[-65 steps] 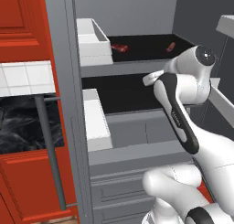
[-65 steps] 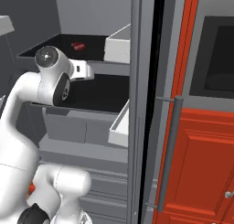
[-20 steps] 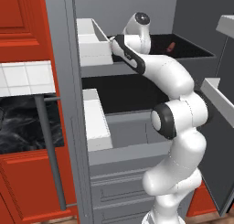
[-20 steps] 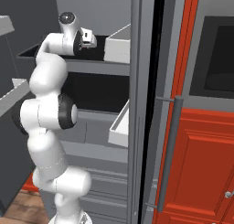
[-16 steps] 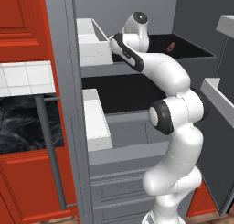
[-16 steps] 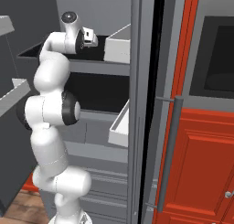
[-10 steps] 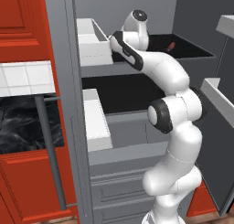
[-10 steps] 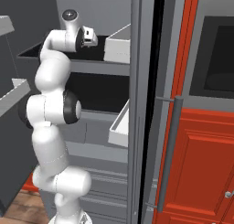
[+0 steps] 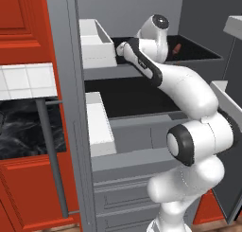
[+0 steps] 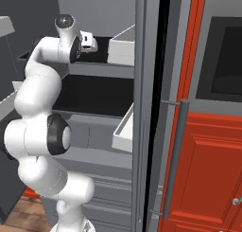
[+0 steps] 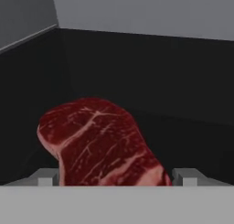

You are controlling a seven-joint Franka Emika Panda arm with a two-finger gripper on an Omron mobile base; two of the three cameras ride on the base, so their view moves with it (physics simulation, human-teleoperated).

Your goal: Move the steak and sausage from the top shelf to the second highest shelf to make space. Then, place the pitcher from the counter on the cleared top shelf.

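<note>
Gripper (image 11: 116, 176) advanced — steak (image 11: 98, 141) between fingertips, sausage (image 9: 176, 49) apart.

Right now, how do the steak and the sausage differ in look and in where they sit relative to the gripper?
The steak is a broad, flat red slab with pale streaks; the sausage is a slim brownish-red cylinder. The steak lies right in front of the gripper, between its open fingertips; the sausage lies apart, on the far side of the arm. Both rest on the black top shelf.
</note>
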